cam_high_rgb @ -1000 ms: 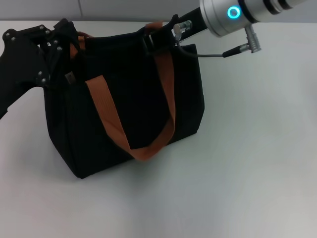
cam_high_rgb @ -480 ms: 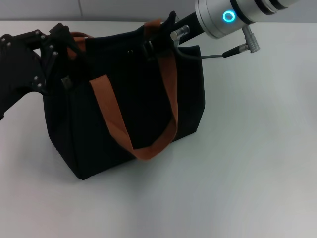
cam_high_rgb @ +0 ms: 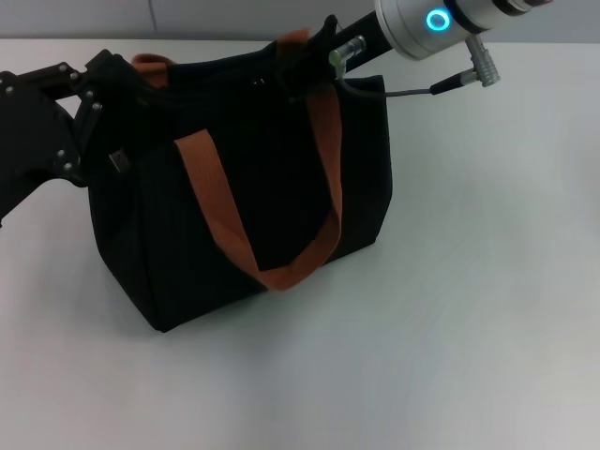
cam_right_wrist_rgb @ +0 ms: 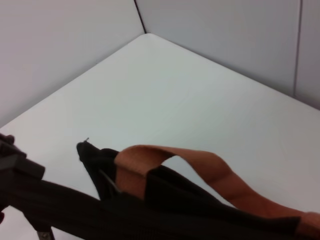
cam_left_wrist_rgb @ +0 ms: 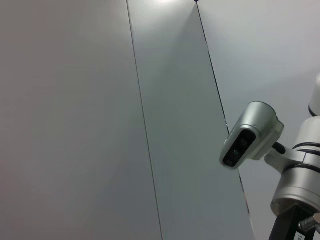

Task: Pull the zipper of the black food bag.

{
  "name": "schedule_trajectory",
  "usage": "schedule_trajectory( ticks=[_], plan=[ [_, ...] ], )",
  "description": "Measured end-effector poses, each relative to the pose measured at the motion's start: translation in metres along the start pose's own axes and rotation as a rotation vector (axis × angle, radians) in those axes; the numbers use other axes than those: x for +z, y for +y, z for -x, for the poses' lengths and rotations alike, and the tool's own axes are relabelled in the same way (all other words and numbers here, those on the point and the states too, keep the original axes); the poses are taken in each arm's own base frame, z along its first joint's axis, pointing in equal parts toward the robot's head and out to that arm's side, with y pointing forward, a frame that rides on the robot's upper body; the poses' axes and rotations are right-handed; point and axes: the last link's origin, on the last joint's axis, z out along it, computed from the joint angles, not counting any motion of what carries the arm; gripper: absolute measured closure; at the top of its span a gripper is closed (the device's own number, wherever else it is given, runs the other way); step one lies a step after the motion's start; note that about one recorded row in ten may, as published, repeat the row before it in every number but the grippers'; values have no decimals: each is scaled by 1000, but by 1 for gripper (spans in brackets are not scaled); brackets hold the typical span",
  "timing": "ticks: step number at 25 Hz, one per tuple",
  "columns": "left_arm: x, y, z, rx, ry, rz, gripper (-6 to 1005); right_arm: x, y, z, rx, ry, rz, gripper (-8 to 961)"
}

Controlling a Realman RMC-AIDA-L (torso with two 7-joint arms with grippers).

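The black food bag [cam_high_rgb: 253,187] stands on the white table, with one orange-brown strap [cam_high_rgb: 217,217] hanging over its front. My left gripper [cam_high_rgb: 98,112] is shut on the bag's left top end. My right gripper [cam_high_rgb: 302,75] is at the top edge near the right end, shut on the zipper. The pull tab is hidden between the fingers. The right wrist view shows the bag's top edge [cam_right_wrist_rgb: 170,195] and a strap [cam_right_wrist_rgb: 200,160]. The left wrist view shows neither bag nor zipper.
The white table [cam_high_rgb: 469,281] spreads in front and to the right of the bag. A grey panelled wall stands behind it [cam_left_wrist_rgb: 165,125]. The right arm's cable [cam_high_rgb: 412,91] hangs over the bag's right top corner.
My right gripper has moved a little to the right along the top edge. The bag has shifted slightly right with it. My left gripper has stayed on the left end.
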Motion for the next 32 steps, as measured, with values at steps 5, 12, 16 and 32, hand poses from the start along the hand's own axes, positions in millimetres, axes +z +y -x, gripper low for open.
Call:
schedule_trajectory(
  ticks=[5,12,16,32],
  plan=[
    [-2,0,0,0,-4,-10,977,-5,-3,1,1,-3,-44,955],
    [-5,0,1,1,-9,-16,977,-13,-16,-3,21,2,-145,954],
    [-7,0,2,1,-16,-22,977,-20,-21,-6,29,-4,-191,953],
    [-19,6,5,-19,-40,-38,976,-60,-39,-27,37,-283,9,951]
  ],
)
